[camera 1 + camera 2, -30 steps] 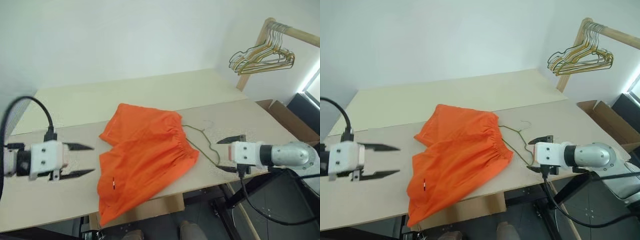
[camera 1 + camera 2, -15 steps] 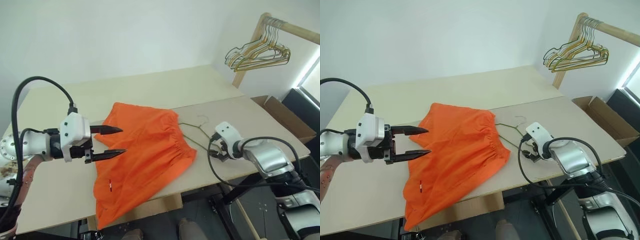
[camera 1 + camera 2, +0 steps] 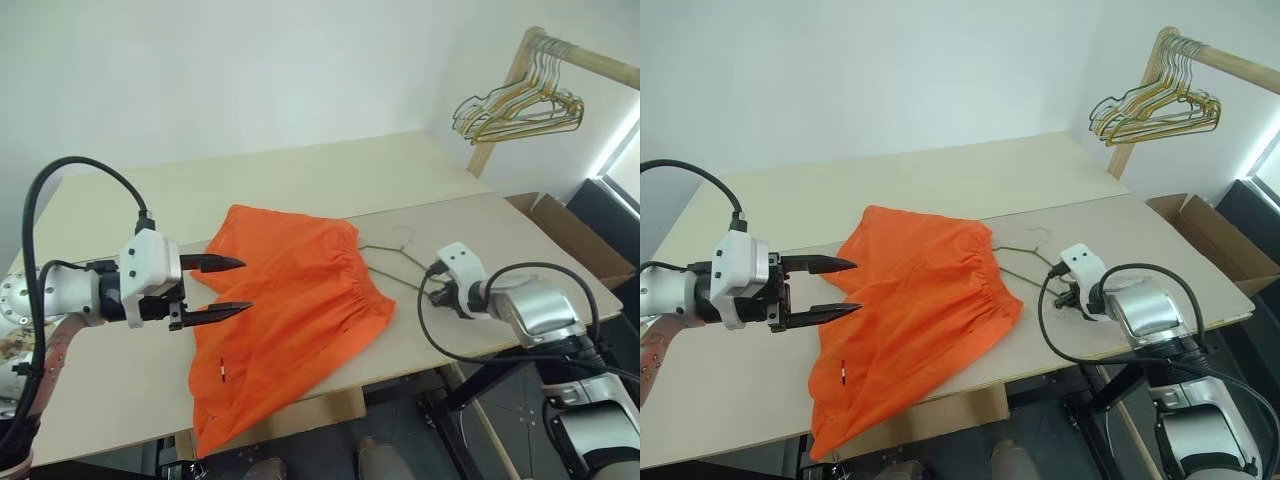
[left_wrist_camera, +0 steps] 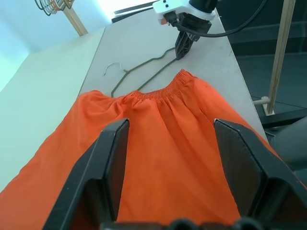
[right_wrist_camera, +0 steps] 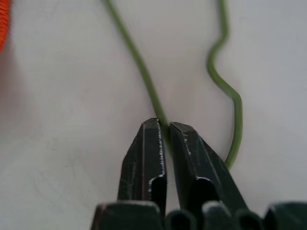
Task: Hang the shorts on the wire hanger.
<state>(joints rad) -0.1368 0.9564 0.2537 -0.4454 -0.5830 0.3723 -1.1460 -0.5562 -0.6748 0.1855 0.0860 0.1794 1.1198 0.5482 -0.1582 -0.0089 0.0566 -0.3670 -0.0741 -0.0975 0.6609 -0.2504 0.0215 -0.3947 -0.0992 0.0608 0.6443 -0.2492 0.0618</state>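
Right gripper [image 5: 163, 127]: we find it pinched on the wire hanger [image 4: 144, 74].
Left gripper [image 3: 235, 287]: jaws apart, empty, over the shorts [image 3: 290, 310].
Hanger axis: runs from the right gripper under the waistband.

No lettering, label, brand or number can be read anywhere here, folks: nothing legible at all.
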